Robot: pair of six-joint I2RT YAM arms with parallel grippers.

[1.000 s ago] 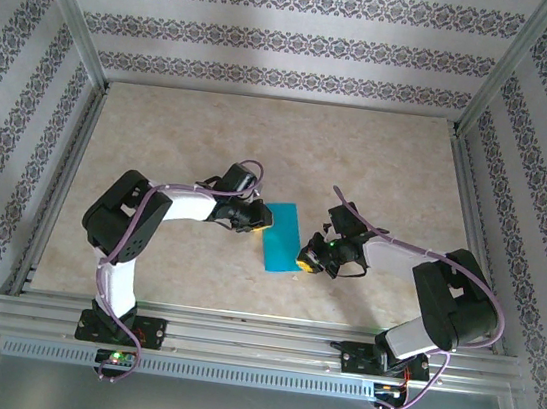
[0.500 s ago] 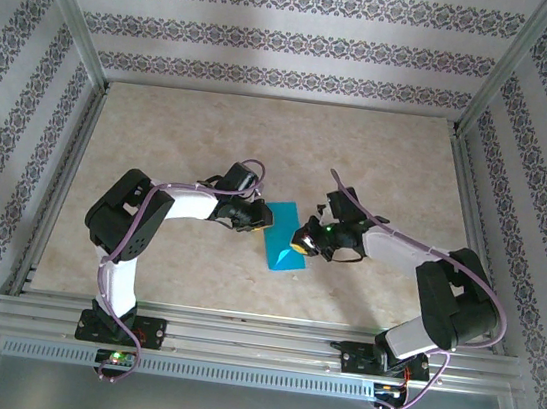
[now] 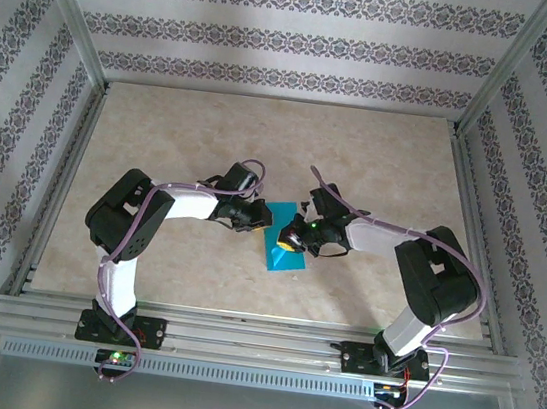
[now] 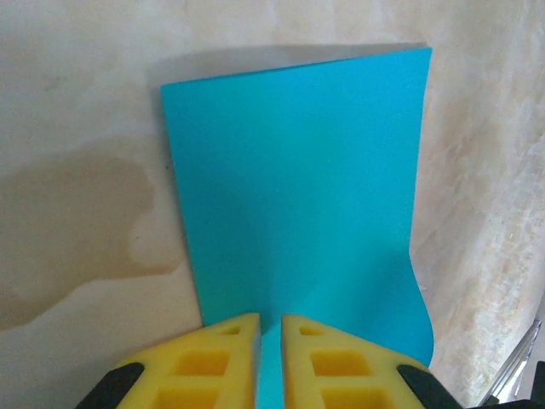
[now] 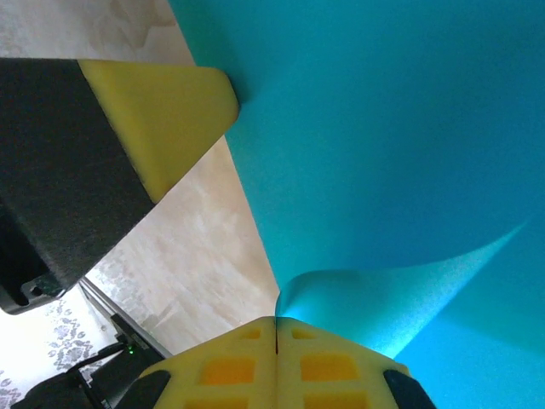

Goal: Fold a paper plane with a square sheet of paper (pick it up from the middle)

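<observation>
Top view: the paper point(image 3: 275, 253) sits mid tabletop point(image 3: 212, 136). The left pincer point(image 4: 270, 320) presses down on its left edge, likely to steady it; the right pincer point(image 5: 275, 322) grips a curled-up side to fold it.

The flat beige marbled table point(image 3: 162, 129) was bounded by aluminium rails point(image 3: 236, 336). Directly on it, just toward 6 o'clock of its centre, lay a thin teal-blue square sheet of paper point(image 3: 275, 253). Most of the sheet lay flat on the surface, but its 6 o'clock side curled up off the table. In the left wrist view, a faint darker stain point(image 4: 77, 230) marked the tabletop at 9 o'clock of the sheet.
</observation>
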